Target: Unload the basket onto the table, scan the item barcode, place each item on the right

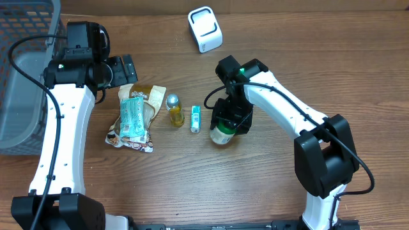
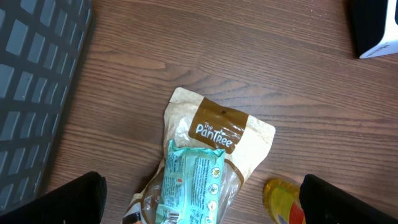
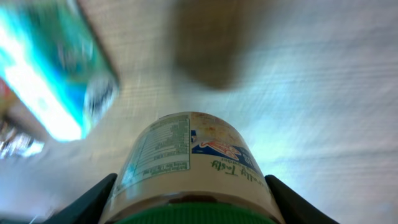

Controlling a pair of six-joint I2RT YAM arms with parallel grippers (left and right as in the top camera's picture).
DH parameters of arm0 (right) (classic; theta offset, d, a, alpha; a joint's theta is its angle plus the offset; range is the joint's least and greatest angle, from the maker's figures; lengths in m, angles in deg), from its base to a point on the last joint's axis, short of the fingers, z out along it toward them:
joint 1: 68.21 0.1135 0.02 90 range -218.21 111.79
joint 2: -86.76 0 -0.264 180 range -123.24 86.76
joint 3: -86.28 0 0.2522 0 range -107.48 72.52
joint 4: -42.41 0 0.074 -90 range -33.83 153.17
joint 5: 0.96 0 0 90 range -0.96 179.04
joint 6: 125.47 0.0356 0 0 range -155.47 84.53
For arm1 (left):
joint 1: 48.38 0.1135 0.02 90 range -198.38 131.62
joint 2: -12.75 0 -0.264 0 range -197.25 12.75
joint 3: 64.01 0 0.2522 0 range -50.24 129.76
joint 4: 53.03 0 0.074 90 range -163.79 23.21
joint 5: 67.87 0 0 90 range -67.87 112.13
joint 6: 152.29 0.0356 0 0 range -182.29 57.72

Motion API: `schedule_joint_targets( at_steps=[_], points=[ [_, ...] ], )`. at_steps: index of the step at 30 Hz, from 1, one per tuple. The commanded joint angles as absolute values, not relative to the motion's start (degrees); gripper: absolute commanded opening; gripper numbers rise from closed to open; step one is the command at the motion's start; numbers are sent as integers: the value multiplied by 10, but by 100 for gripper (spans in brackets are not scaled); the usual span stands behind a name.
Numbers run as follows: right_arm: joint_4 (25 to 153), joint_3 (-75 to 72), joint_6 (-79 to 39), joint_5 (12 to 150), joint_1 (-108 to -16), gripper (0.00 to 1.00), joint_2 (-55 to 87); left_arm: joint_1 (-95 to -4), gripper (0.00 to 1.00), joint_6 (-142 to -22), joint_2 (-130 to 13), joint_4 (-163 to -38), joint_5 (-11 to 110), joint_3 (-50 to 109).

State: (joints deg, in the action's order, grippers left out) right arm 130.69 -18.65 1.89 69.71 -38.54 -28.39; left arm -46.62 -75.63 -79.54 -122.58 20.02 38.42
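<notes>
A jar with a green lid and a pale printed label is held up over the table's middle. My right gripper is over it, and in the right wrist view both dark fingers press the jar's sides just below the lid, so the right gripper is shut on it. The white barcode scanner stands at the back, beyond the jar. My left gripper hangs open above a brown snack bag. Nothing is between the left gripper's fingers.
A teal packet lies on the snack bag. A small yellow bottle and a teal tube lie between the bag and the jar. A grey mesh basket fills the far left.
</notes>
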Motion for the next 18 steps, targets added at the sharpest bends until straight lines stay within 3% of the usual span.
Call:
schedule_joint_targets(
  at_steps=[1, 18],
  points=[
    [1322, -199, 20, 600, -387, 50, -282, -465, 99, -760, -796, -1226, 203, 399],
    [1339, -199, 20, 538, -387, 52, -282, -465, 99, -760, -796, -1226, 203, 399]
  ],
)
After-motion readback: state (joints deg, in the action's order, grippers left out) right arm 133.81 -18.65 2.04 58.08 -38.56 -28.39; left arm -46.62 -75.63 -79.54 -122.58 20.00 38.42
